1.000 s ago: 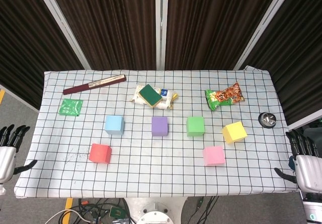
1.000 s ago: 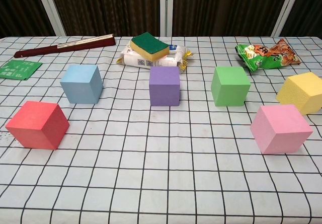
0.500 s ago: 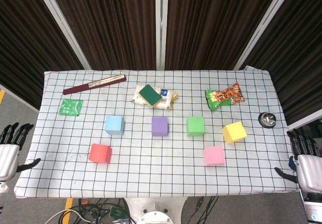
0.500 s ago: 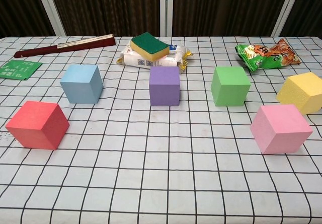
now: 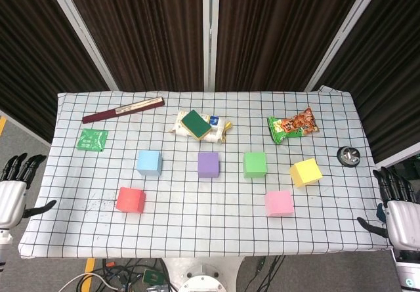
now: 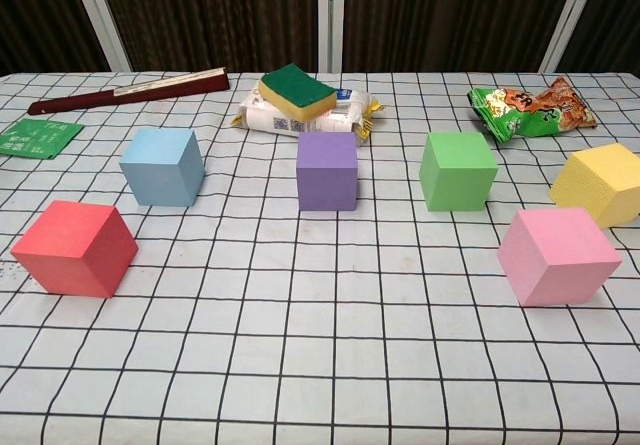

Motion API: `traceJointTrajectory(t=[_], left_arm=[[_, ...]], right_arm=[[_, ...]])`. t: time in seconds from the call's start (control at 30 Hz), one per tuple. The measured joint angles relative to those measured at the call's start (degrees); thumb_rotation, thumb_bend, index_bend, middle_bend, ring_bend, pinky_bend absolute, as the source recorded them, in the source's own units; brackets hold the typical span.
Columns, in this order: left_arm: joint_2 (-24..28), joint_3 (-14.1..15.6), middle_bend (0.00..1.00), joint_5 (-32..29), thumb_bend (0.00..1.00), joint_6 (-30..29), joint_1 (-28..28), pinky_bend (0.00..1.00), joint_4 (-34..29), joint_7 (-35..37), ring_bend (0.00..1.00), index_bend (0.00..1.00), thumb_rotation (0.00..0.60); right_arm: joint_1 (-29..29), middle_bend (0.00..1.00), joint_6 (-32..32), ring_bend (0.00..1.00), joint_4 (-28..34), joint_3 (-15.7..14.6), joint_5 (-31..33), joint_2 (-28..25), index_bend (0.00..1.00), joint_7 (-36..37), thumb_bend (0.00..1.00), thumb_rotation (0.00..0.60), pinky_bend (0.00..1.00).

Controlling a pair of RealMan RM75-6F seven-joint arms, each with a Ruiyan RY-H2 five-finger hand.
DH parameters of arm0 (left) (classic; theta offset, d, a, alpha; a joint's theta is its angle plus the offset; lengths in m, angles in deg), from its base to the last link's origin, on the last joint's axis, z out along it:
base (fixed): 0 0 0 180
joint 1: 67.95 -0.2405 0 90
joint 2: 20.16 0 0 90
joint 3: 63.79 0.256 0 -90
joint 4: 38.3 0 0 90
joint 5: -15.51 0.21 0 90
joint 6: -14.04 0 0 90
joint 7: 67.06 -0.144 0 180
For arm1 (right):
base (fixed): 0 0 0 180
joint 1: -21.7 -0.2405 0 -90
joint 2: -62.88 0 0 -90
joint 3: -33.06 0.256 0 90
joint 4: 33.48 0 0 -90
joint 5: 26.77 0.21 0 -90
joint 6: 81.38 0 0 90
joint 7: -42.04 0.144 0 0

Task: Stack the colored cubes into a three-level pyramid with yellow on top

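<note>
Cubes all loose on the table (image 5: pixel 197 213), none stacked. Blue cube (image 5: pixel 149 163), purple cube (image 5: pixel 209 164), green cube (image 5: pixel 254 164) sit in a row; red cube (image 5: pixel 130 199) front-left, pink cube (image 5: pixel 279 203) front-right, yellow cube (image 5: pixel 306 172) far right. Left robot hand (image 5: pixel 13 193) is off the left edge, nearest red; right robot hand (image 5: pixel 400 213) is off the right edge, nearest yellow and pink. Both empty, fingers spread. Versus a second ago, left robot hand has edged inward; cubes unmoved.
</note>
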Motion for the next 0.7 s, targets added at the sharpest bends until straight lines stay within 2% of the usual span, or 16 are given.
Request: traceJointTrajectory(t=[0.17,0.37,0.7], left_arm=[[-0.29,-0.89,0.12,-0.77,0.0,3.64,2.25,0.04,0.01,2.82,0.0,0.1,0.6],[-2.55,-2.21,0.11,-1.85,0.0,11.2,7.56,0.04,0.2,3.82,0.0,0.07,0.6],[-13.68,-6.8,0.11,-9.21,0.0,21.49,17.01,0.04,5.72,1.8,0.0,0.05,0.6]], right_arm=[[-0.55,0.0,-0.1,0.0,0.78,0.47,-0.43,0.51,0.0,0.32,0.0,0.6,0.0],[-1.4,0.0,-0.36,0.0,3.42,1.42,-0.54,-0.32,0.0,0.52,0.0,0.6,0.0],[-2.81,0.0,-1.81,0.0,6.29,2.64,0.77,-1.72,0.0,-0.01,0.0,0.6,0.0]])
